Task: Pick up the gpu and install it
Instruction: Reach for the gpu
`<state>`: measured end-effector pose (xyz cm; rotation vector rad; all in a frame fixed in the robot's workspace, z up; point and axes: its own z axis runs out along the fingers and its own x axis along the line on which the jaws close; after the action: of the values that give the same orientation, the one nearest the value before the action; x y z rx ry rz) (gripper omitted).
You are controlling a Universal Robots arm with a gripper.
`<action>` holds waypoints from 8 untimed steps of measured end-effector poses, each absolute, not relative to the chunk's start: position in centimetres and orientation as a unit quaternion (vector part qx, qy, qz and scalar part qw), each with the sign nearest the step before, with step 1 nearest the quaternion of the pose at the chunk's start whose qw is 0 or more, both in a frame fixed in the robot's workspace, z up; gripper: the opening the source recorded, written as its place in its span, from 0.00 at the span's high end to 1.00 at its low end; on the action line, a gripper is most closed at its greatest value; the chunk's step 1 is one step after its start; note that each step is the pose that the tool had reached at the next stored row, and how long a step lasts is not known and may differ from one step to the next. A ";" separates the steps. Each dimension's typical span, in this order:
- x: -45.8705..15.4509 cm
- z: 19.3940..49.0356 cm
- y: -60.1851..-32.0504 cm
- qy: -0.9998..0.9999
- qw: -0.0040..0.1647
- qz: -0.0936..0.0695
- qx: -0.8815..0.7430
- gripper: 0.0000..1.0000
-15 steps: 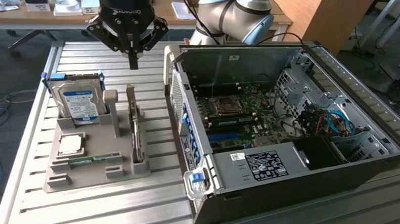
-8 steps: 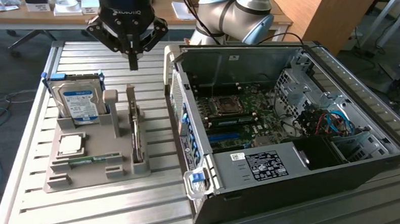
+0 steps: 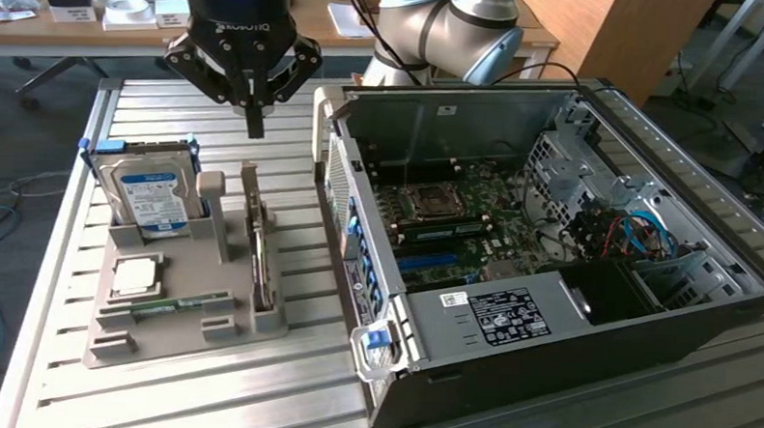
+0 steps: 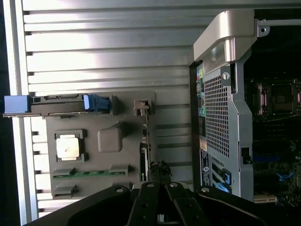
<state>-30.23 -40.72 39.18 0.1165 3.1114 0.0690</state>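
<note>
Robotiq gripper [image 3: 254,127], jaws closed, above the gpu [image 3: 263,254]

The ribbed silver metal table [image 3: 154,402] shone smooth. The grey plastic parts holder [image 3: 171,332] looked matt, the black sheet-metal computer case [image 3: 568,372] dull.

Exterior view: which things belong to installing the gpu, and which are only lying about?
For the job: gpu, standing on edge in the grey holder; open computer case; end effector, shut and empty, over the holder.
Lying about: hard drive; CPU chip; RAM stick, all in the same holder.
</note>
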 end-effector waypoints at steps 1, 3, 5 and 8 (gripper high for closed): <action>-30.2 39.2 -40.7 0.999 0.014 0.022 0.037 0.89; -30.2 39.2 -40.7 0.999 0.014 0.022 0.037 0.89; -30.2 39.2 -40.8 0.999 0.014 0.022 0.037 0.89; -30.2 39.2 -40.9 0.999 0.014 0.022 0.037 0.89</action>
<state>-30.23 -40.91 39.18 0.1164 3.1114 0.0689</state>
